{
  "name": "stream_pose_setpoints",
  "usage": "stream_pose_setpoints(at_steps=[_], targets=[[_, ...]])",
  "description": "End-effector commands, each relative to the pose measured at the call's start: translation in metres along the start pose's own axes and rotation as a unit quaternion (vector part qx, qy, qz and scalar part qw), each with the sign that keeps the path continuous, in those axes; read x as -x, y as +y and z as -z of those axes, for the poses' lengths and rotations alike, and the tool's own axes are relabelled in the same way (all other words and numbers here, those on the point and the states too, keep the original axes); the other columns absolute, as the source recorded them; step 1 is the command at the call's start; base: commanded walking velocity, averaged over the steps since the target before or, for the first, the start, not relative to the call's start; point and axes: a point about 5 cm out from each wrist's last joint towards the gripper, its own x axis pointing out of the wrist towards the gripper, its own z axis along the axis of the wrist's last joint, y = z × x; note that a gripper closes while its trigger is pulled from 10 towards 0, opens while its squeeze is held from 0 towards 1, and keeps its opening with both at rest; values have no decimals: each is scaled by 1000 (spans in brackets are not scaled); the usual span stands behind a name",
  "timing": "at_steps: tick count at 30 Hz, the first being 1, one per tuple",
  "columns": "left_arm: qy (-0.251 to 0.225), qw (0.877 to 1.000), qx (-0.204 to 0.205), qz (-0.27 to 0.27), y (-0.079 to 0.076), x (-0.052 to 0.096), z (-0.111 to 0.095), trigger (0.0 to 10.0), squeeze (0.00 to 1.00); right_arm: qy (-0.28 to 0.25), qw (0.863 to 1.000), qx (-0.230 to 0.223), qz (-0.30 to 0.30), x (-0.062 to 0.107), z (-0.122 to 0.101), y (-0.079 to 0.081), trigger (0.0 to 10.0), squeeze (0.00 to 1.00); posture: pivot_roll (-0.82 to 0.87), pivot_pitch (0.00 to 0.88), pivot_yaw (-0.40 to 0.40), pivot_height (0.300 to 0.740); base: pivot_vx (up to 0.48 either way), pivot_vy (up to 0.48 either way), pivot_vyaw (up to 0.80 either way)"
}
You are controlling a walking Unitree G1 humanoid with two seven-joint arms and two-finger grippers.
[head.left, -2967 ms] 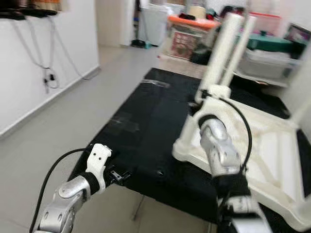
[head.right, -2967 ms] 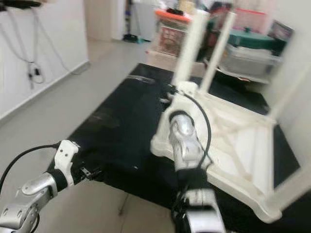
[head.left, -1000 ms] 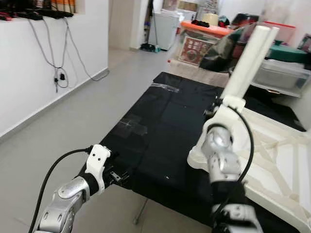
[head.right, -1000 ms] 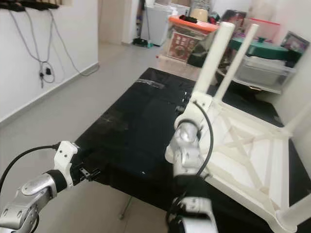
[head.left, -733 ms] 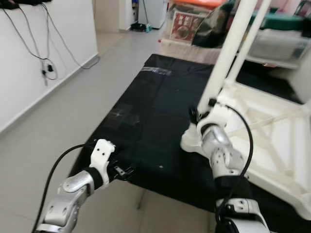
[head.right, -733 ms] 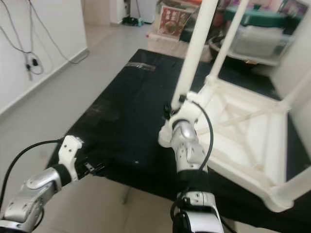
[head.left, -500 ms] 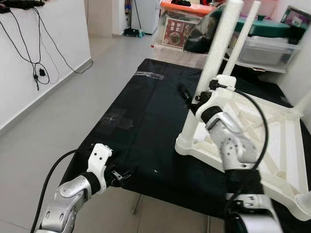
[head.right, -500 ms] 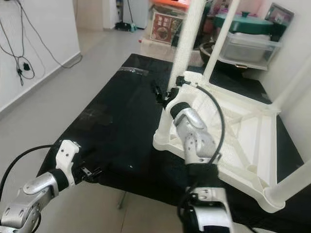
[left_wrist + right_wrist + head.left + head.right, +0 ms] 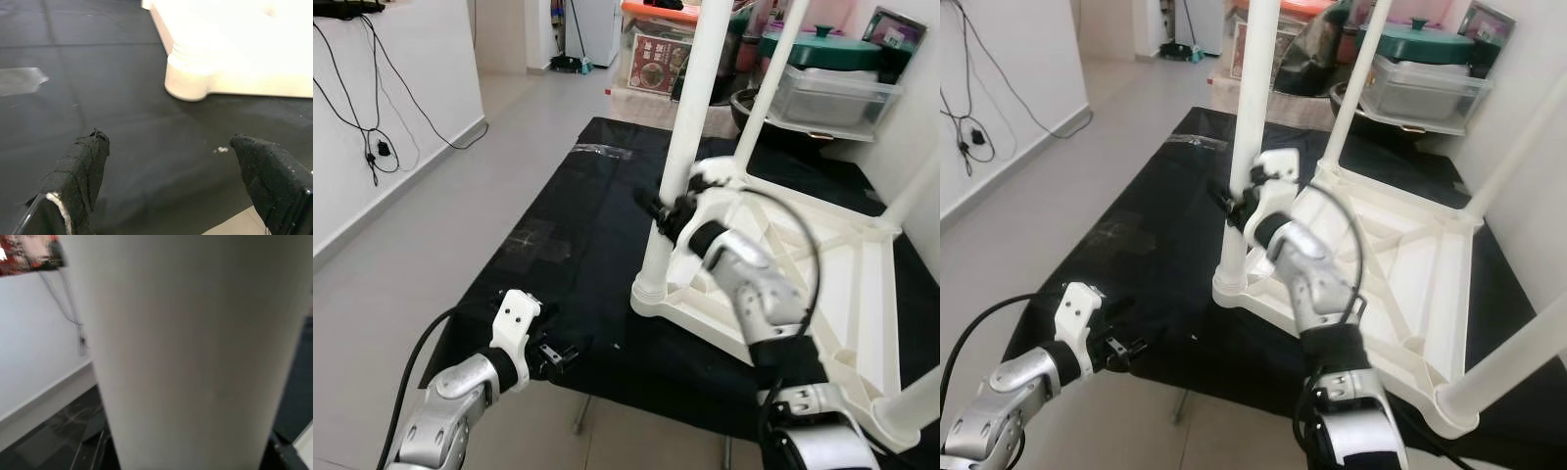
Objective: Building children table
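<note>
A white children's table (image 9: pixel 862 284) lies upside down on a black-covered surface (image 9: pixel 578 225), its legs pointing up. My right gripper (image 9: pixel 663 212) is at the near-left leg (image 9: pixel 690 117), a little above its base, with the black fingers shut around it. The right wrist view is very close to that leg (image 9: pixel 195 352). My left gripper (image 9: pixel 563 352) hovers open at the front edge of the black surface, holding nothing. In the left wrist view the left gripper (image 9: pixel 171 139) faces the table's corner socket (image 9: pixel 188 83), well apart from it.
Grey floor (image 9: pixel 411 264) and a white wall with hanging cables (image 9: pixel 372 147) lie to the left. Clear storage boxes (image 9: pixel 832 93) and a green lid (image 9: pixel 818 47) crowd the back. Tape patches (image 9: pixel 533 240) mark the black surface.
The camera has shifted. My right gripper has moved left together with the near-left leg and holds it. The left arm stays at the front edge.
</note>
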Motion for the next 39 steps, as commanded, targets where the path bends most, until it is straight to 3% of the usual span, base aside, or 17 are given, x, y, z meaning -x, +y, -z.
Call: stream_pose_setpoints(at_steps=[1, 2, 3, 5, 8, 9, 17, 18, 21, 22, 23, 24, 25, 31, 33, 38, 39], targets=[[7, 1000, 0, 4, -3, 0, 4, 10000, 0, 41, 987, -15, 151, 6, 18, -35, 0, 0, 89, 0, -128, 740, 0, 0, 0], [8, 1000, 1, 4, -4, 1, 4, 10000, 0, 54, 960, -11, 274, 23, 32, -58, 0, 0, 89, 0, -130, 740, 0, 0, 0], [8, 1000, 1, 4, -4, 1, 4, 10000, 0, 54, 960, -11, 274, 23, 32, -58, 0, 0, 89, 0, -130, 740, 0, 0, 0], [8, 1000, 3, 3, -4, 2, 5, 10000, 0, 93, 923, -11, 372, 56, 58, -64, 0, 0, 79, 0, -117, 740, 0, 0, 0], [9, 1000, 5, 6, -5, 2, 5, 10000, 0, 102, 921, -15, 377, 64, 63, -56, 0, 0, 68, 0, -110, 740, 0, 0, 0], [13, 1000, 5, 13, -5, 2, 7, 10000, 0, 105, 935, -13, 337, 64, 58, -38, 10000, 0, 52, 0, -102, 740, 0, 0, 0], [9, 1000, 7, 16, -4, -2, 4, 10000, 0, 48, 957, -22, 287, 48, 30, -33, 10000, 0, 45, 0, -105, 740, 0, 0, 0], [10, 1000, 6, 12, -3, -2, 4, 10000, 0, 12, 967, -45, 252, 40, 16, -30, 10000, 1000, 46, 0, -107, 740, 0, 0, 0], [11, 1000, 6, 12, -2, -2, 5, 10000, 0, 1, 974, -35, 222, 31, 3, -30, 10000, 1000, 48, 0, -109, 740, 0, 0, 0], [11, 1000, 6, 12, -3, -2, 5, 10000, 0, -10, 981, -27, 190, 25, -6, -30, 10000, 584, 49, 0, -106, 740, 0, 0, 0], [11, 1000, 6, 12, -3, -2, 5, 10000, 0, -16, 987, -29, 158, 23, -13, -27, 10000, 0, 49, 0, -106, 740, 0, 0, 0], [11, 1000, 6, 12, -3, -2, 5, 10000, 0, -16, 987, -29, 158, 23, -13, -27, 10000, 0, 49, 0, -106, 740, 0, 0, 0], [10, 1000, 6, 13, -4, -2, 4, 10000, 0, -24, 996, -32, 76, 20, -26, -23, 10000, 0, 58, 0, -105, 740, 0, 0, 0], [10, 1000, 5, 14, -3, -1, 3, 10000, 0, -34, 999, -24, -20, 19, -31, -17, 10000, 0, 58, 0, -104, 740, 0, 0, 0], [10, 1000, 1, 13, -1, -3, 3, 10000, 0, -19, 987, 6, -162, 20, -22, -5, 10000, 0, 86, 0, -114, 740, 0, 0, 0], [5, 1000, -3, 11, 0, -4, 0, 10000, 0, 33, 953, 55, -297, 19, 14, 25, 10000, 0, 99, 0, -118, 740, 0, 0, 0], [6, 1000, -4, 11, -1, -4, 0, 10000, 0, 41, 939, 60, -335, 22, 21, 35, 9098, 0, 104, 0, -121, 740, 0, 0, 0]])
